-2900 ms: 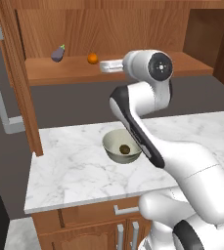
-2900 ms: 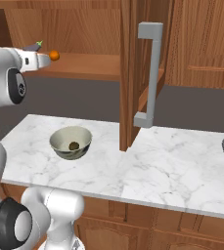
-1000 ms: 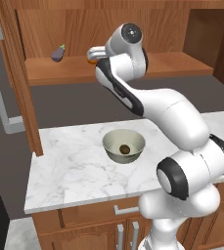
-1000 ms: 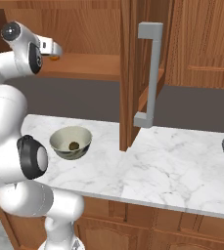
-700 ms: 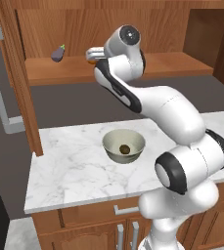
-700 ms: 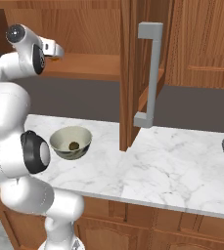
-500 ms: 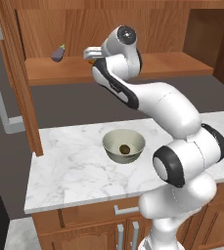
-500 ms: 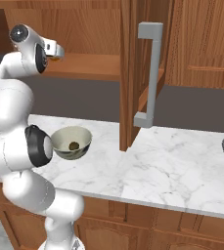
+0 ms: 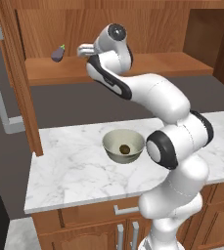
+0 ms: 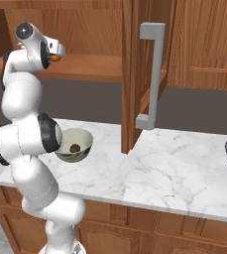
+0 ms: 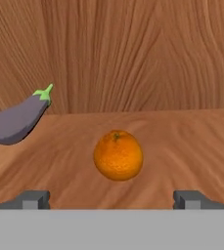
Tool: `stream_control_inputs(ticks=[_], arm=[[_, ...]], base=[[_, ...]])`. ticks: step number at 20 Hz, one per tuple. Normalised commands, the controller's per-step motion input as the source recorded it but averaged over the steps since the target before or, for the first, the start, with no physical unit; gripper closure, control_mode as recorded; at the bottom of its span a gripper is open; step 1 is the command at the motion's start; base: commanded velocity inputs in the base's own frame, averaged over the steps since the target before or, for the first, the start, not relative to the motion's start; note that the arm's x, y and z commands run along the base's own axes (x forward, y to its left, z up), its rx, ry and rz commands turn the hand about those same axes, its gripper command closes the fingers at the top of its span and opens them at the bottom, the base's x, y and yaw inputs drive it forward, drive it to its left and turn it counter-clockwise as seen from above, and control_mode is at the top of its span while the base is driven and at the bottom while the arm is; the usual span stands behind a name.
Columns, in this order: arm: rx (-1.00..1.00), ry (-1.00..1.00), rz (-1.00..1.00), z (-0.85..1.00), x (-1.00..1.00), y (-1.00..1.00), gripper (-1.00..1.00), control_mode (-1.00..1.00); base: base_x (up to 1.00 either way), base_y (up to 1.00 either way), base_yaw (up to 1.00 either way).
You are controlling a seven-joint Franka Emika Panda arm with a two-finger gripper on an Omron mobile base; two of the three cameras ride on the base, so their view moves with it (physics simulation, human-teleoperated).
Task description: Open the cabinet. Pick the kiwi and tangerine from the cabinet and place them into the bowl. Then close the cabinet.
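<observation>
Orange and round, the tangerine (image 11: 118,155) has a finely dimpled skin and a small green stem dimple on top. It sits on the wooden shelf (image 11: 182,146) inside the open cabinet (image 9: 133,29), centred just ahead of the fingers (image 11: 35,199), which stand wide apart and hold nothing. A purple eggplant (image 11: 18,120) with a green stem lies beside it. Down on the marble worktop (image 9: 69,171), the grey-beige bowl (image 9: 123,146) holds the dark brown kiwi (image 9: 124,148). No writing shows anywhere.
</observation>
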Motion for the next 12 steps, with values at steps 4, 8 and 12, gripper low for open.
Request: stream_control_inputs(ticks=[4,8,12], arm=[[0.0,0.0,0.0,-0.02,0.49,0.01,-1.0,-1.0],[0.0,0.0,0.0,-0.09,0.42,0.0,-1.0,-1.0],[0.0,0.0,0.0,-0.01,0.06,0.0,-1.0,-1.0]], base=[[0.0,0.0,0.0],[0.0,0.0,0.0],[0.0,0.0,0.0]])
